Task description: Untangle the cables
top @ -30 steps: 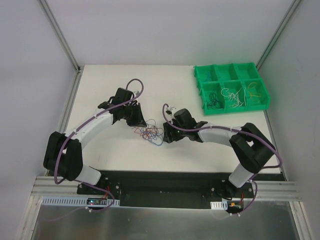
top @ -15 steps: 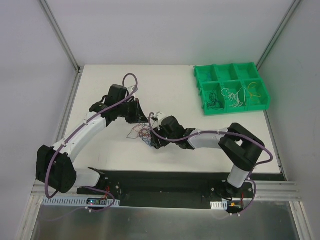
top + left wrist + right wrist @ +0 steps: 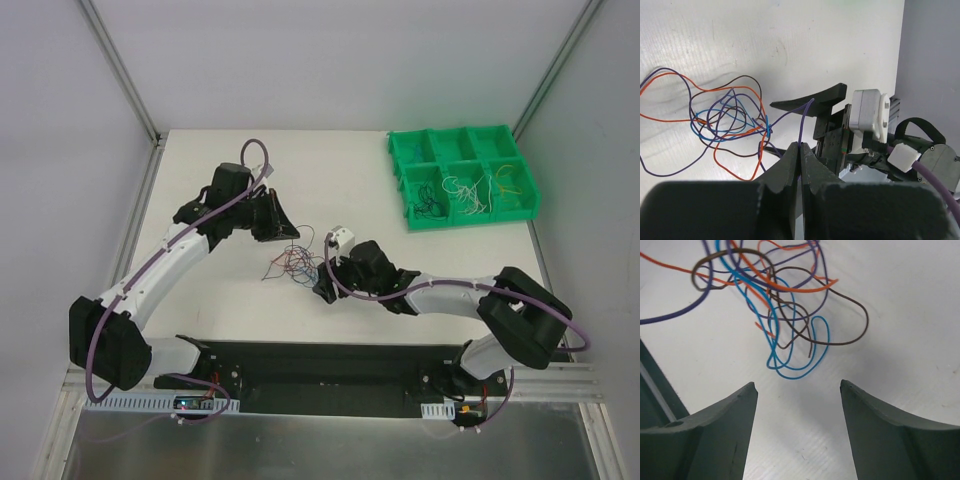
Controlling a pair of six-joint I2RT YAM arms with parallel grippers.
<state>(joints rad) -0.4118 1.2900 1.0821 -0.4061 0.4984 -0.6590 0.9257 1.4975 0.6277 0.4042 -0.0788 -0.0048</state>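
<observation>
A white table is seen from above, its surface matte and finely ribbed in the wrist views. It is enclosed by pale grey wall panels, and slanted aluminium posts are set at the back corners. A black base plate is laid along the near edge, where both arms are bolted.

The cables are found as a loose tangle near the middle of the table, between the two grippers. Orange, blue, purple and brown strands are looped through one another and partly lifted off the surface.

The left gripper is pressed together on a purple wire, which is led up from the pinched fingertips and then curves back towards the tangle. The right gripper is held spread wide, just short of the tangle, with nothing between its fingers; bare white surface is seen in the gap.

A green tray of six compartments is set at the far right corner, well apart from the tangle. Sorted wires are kept in its near row: dark ones on the left, white ones in the middle, yellowish ones on the right.
</observation>
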